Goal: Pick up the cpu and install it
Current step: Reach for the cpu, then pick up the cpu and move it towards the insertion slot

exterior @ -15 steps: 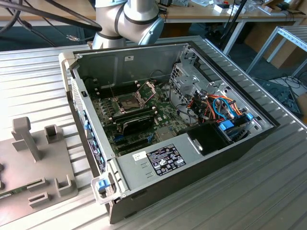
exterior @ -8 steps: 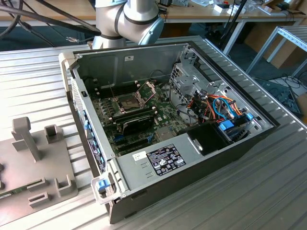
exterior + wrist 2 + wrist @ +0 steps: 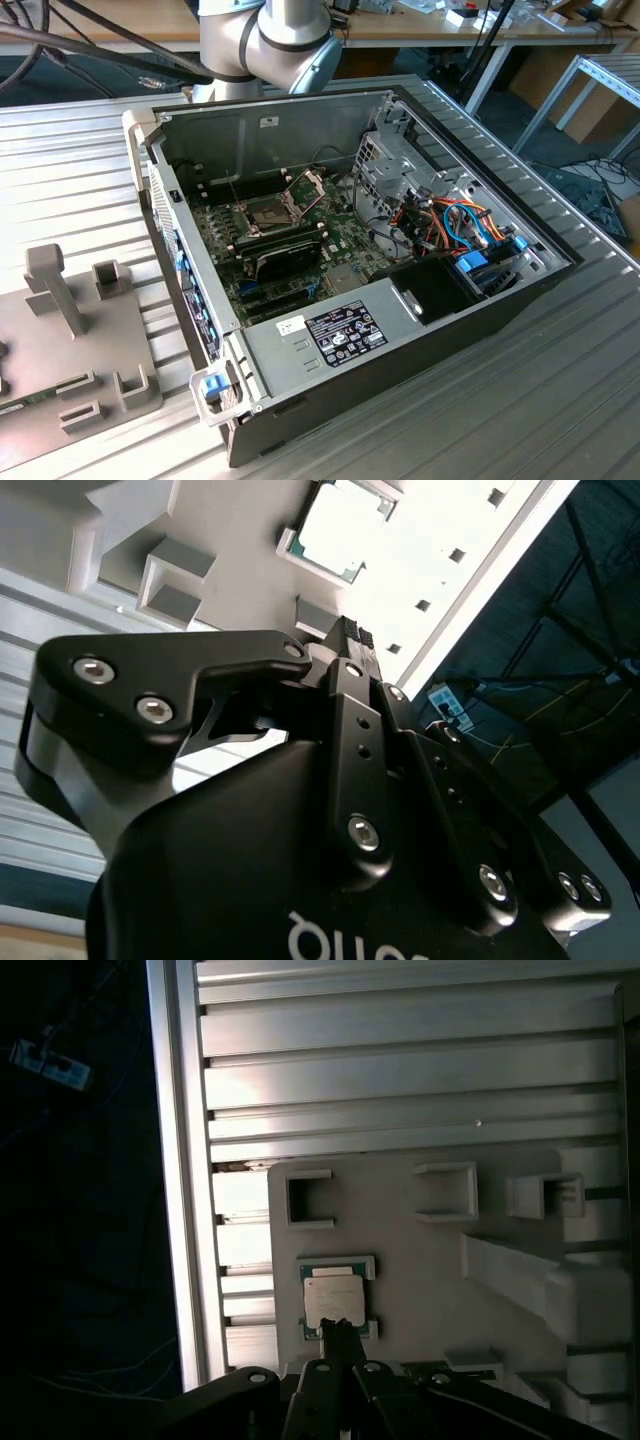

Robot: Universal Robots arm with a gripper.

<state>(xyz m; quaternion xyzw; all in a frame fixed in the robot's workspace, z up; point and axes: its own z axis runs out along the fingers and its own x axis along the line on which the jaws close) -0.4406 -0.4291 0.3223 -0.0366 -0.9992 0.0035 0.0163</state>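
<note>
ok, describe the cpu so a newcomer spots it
Find the grey fixture plate on the ribbed table. The cpu lies flat on it, just ahead of the gripper. Only it has a bright metal top and green edge; the brackets nearby are plain grey.

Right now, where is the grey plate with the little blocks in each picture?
Exterior view: grey plate at the exterior view's lower left, beside the computer case.
First wrist view: grey plate just past the hand, with the cpu on it.
Second wrist view: grey plate beyond the hand, cpu on it.
Shared landmark: the ribbed metal table under the plate.
</note>
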